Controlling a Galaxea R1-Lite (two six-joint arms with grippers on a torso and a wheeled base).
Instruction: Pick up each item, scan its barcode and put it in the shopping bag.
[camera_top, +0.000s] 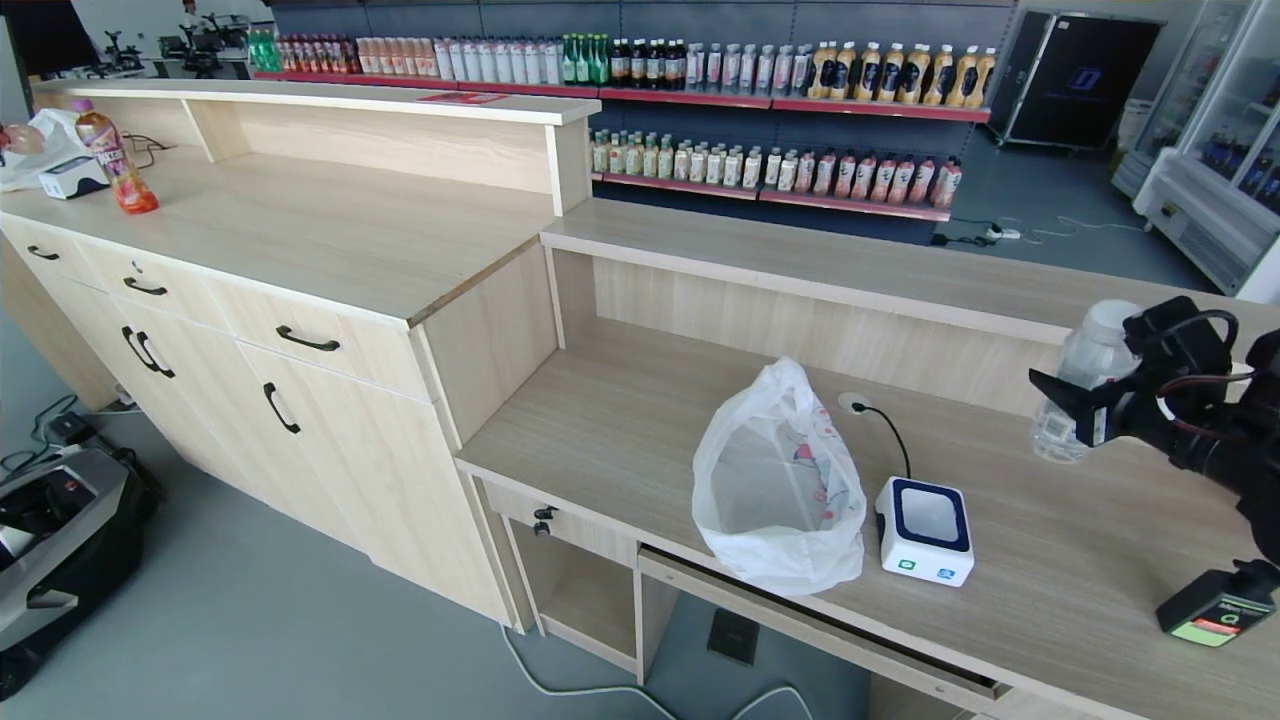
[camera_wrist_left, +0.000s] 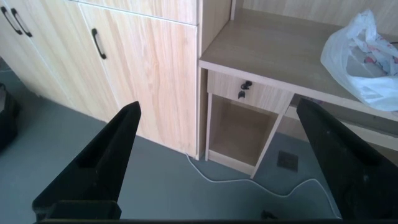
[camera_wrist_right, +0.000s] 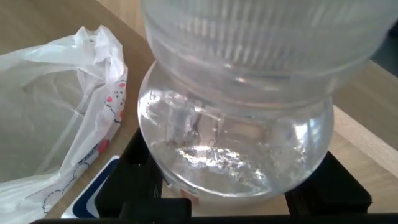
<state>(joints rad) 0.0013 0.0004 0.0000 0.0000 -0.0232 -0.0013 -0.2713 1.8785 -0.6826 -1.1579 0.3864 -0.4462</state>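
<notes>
- Head view: the right gripper (camera_top: 1075, 412) is at the right side of the lower counter (camera_top: 620, 420), with its fingers closed around the clear water bottle (camera_top: 1085, 375). The bottle stands upright near the back wall of the counter. I cannot tell if its base touches the wood or is a little above it. The scanner (camera_top: 925, 528) lies between the bottle and the white shopping bag (camera_top: 775, 480). The bag sits just beside the scanner, with its mouth open upward and to the front. A small black device (camera_top: 1215, 605) with a green label lies near the front edge, well apart from the bag.
- Left wrist view: the left gripper (camera_wrist_left: 217, 106) hangs over the floor in front of the cabinets (camera_wrist_left: 149, 62). Its fingers are spread wide and hold nothing. The bag (camera_wrist_left: 367, 59) shows on the counter above.
- Right wrist view: the bottle (camera_wrist_right: 236, 143) sits between the dark fingers (camera_wrist_right: 336, 186). Beyond it are the bag (camera_wrist_right: 56, 118) and a corner of the scanner (camera_wrist_right: 93, 196).
- What could go wrong, in my judgement:
  - The bottle is smooth and round, so it may turn or slide in the grip. Then the barcode would face away from the scanner window and no scan would register.
  - The bag is thin and soft and stands next to the scanner. A low pass of the bottle could push it over or fold its mouth shut, and the bottle would then land on the counter instead of inside.
</notes>
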